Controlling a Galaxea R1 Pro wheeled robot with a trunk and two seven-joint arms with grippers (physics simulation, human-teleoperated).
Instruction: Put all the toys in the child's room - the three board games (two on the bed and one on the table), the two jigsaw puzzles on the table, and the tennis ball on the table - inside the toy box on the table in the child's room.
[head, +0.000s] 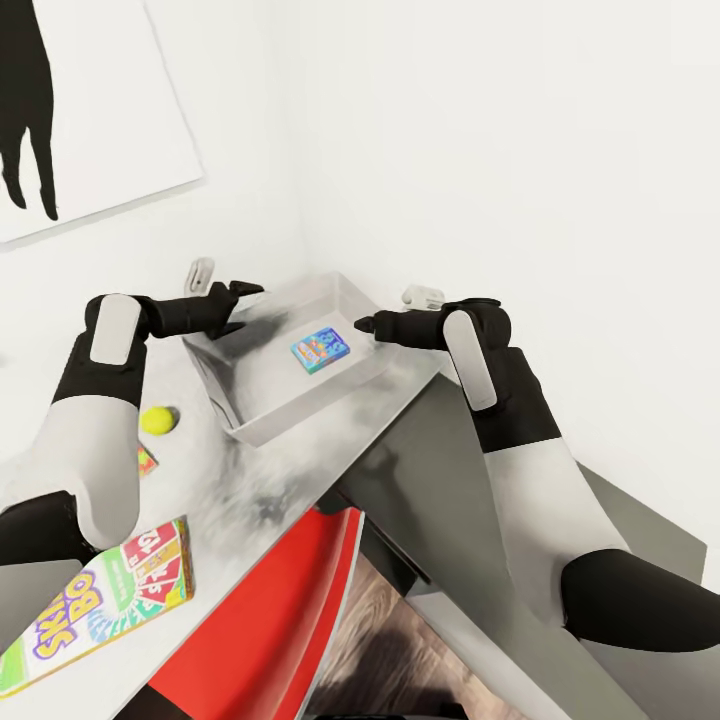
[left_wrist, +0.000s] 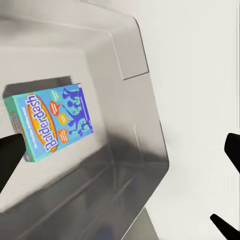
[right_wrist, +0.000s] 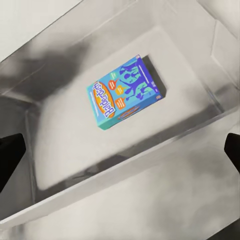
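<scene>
Grey sloped toy box (head: 262, 425) holds flat blue board game (head: 320, 349); left gripper (head: 240, 303) and right gripper (head: 362, 325) flank it, jaws open, empty.

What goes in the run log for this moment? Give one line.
blue board game inside toy box | both end effectors open, empty | SKIP-BO box, tennis ball on table

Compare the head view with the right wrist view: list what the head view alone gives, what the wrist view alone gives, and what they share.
Head view alone: the tennis ball and the SKIP-BO game on the table, a puzzle's corner beside the left arm, the wall picture, and the left gripper and right gripper over the toy box.

Right wrist view alone: the readable "Balderdash" title.

Shared: the blue game lying flat, alone on the toy box's floor.
</scene>
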